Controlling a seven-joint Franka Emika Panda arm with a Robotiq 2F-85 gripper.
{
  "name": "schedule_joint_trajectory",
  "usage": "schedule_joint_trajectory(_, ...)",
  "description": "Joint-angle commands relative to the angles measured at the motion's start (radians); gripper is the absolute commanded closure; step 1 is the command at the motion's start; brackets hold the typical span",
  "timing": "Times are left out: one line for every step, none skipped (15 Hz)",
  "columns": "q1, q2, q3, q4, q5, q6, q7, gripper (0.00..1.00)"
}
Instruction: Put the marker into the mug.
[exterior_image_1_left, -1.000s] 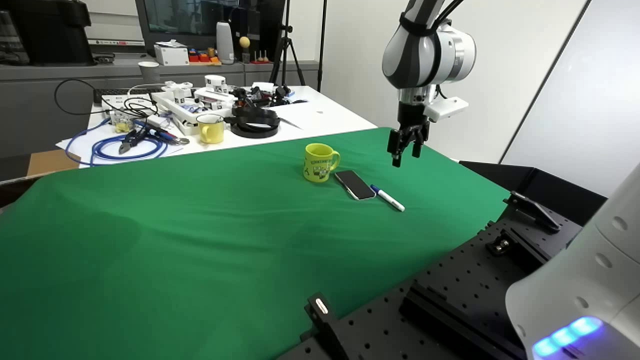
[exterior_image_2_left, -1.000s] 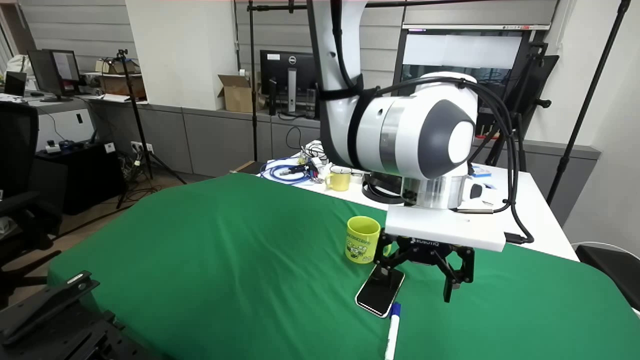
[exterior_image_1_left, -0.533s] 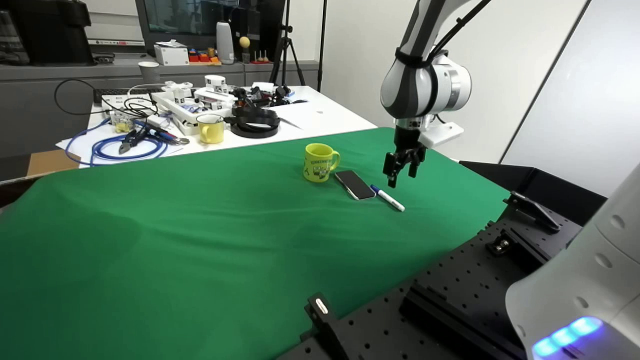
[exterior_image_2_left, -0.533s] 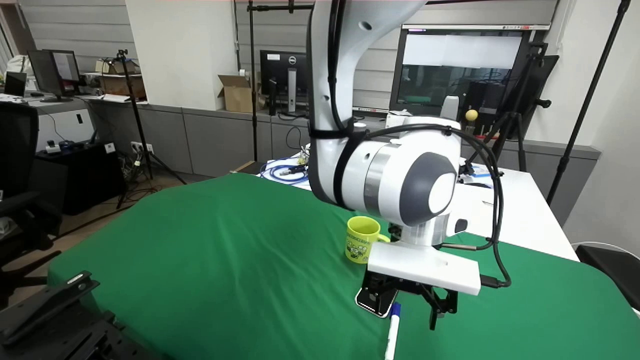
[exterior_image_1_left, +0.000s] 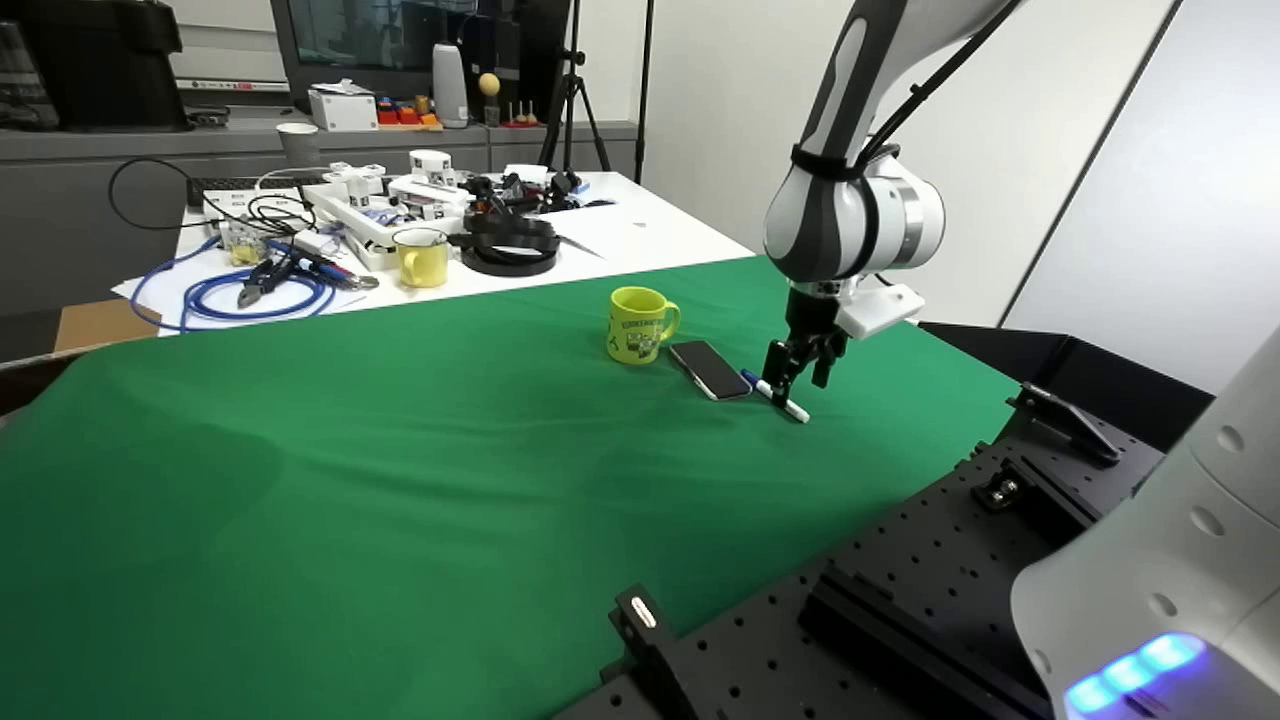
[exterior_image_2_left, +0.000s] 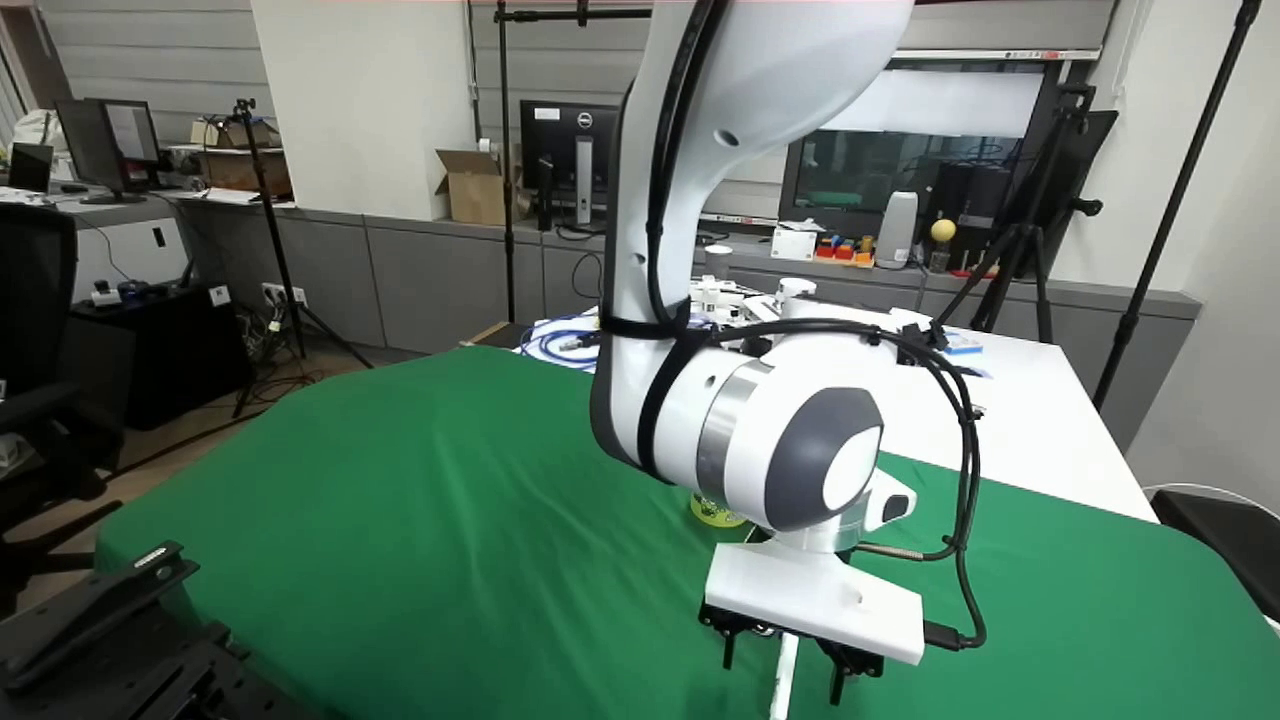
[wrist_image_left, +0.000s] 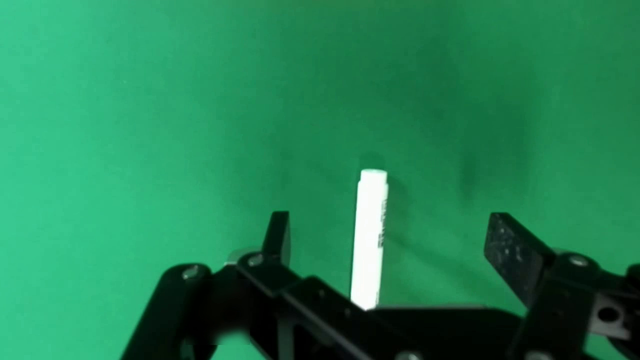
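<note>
You have the gripper (wrist_image_left: 390, 220) spread wide astride the marker (wrist_image_left: 369, 240), gripping nothing: in the wrist view its fingers (wrist_image_left: 512, 255) stand clear of it, left and right. The marker lies on the green cloth (exterior_image_1_left: 430, 480); in an exterior view the upright mug (exterior_image_1_left: 632, 330) stands farther off and left, beyond the phone (exterior_image_1_left: 711, 370).
</note>
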Motion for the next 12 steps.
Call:
schedule_joint_trajectory(-0.021, 0.038, 0.006, 0.003, -0.03, 0.05, 0.035, 0.0)
schedule_joint_trajectory(-0.021, 0.046, 0.002, 0.004, -0.032, 0.058, 0.037, 0.25)
schedule_joint_trajectory(-0.021, 0.052, -0.001, 0.005, -0.032, 0.063, 0.038, 0.26)
schedule_joint_trajectory(-0.022, 0.057, -0.002, 0.004, -0.032, 0.07, 0.039, 0.33)
schedule_joint_trajectory(-0.026, 0.059, -0.001, 0.004, -0.032, 0.074, 0.039, 0.4)
schedule_joint_trajectory(-0.027, 0.062, -0.002, 0.004, -0.033, 0.08, 0.04, 0.47)
schedule_joint_trajectory(-0.031, 0.064, -0.001, 0.003, -0.032, 0.084, 0.04, 0.55)
schedule_joint_trajectory(-0.031, 0.067, -0.002, 0.003, -0.032, 0.089, 0.042, 0.61)
schedule_joint_trajectory(-0.031, 0.071, -0.005, 0.005, -0.032, 0.093, 0.044, 0.67)
schedule_joint_trajectory(-0.031, 0.073, -0.008, 0.005, -0.032, 0.094, 0.046, 0.75)
schedule_joint_trajectory(-0.03, 0.074, -0.011, 0.006, -0.031, 0.095, 0.048, 0.81)
schedule_joint_trajectory(-0.027, 0.073, -0.015, 0.007, -0.03, 0.093, 0.052, 0.89)
